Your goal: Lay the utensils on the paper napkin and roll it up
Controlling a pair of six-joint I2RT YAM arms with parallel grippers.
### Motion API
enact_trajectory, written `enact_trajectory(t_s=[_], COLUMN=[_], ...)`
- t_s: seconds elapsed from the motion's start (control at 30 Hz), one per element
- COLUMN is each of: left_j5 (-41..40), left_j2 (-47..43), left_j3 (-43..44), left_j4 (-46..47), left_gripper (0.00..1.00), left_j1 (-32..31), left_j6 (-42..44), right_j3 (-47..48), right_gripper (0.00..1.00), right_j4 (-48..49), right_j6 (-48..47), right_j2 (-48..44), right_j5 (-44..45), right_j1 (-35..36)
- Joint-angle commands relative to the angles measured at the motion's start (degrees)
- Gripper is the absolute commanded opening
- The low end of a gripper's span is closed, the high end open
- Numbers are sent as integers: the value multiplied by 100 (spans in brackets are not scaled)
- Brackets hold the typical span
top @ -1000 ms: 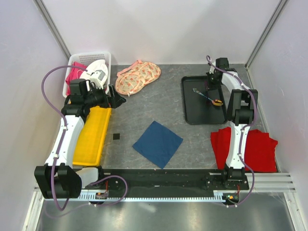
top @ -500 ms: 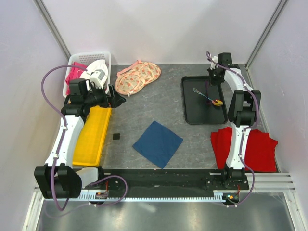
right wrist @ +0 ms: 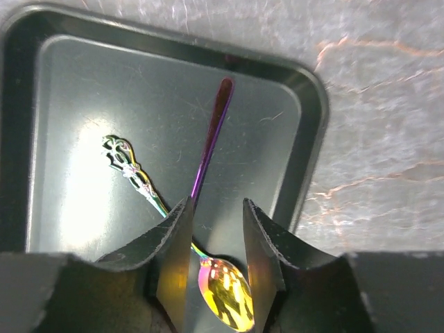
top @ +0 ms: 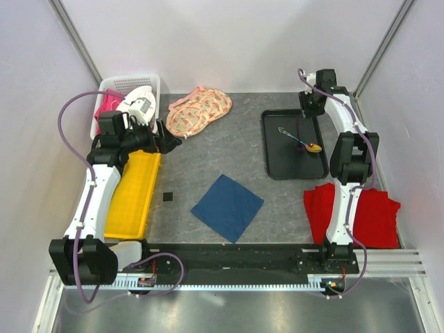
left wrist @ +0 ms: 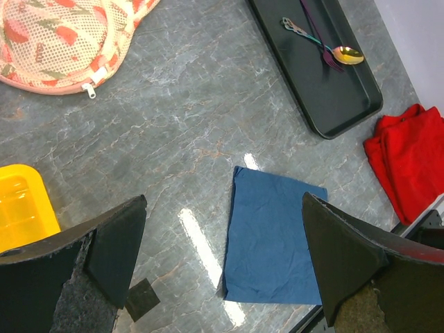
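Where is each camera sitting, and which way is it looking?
Top external: high behind the arms, looking down on the grey marbled table; left arm and right arm both show.
Left wrist: on the left arm, looking down across the table at the dark navy-blue square paper napkin; the left fingers show below, wide apart.
Right wrist: on the right arm, looking straight down at the gold-headed spoon and the purple fork; the right fingers show below.
Shared: both wrist views see the black rectangular tray holding the utensils.
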Motion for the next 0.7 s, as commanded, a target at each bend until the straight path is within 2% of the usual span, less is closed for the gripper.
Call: enact_trajectory(t_s=[0.0,0.37,0.67], left_j5=[85,58,94], left_j2=[-13,57,83], left_j3=[164,146,155], left_j4=[49,40,76], left_gripper=[100,100,100], left_j1=[6,15,15], left_j6=[-53,-27,0], right_j3=[232,136,-110], right_gripper=[44,44,40], right_j4=[-174,-271,-306], right_j6=[366,603,823], right_j2=[372,759,900], right_j5=[318,749,750], right_j1=[214,348,356])
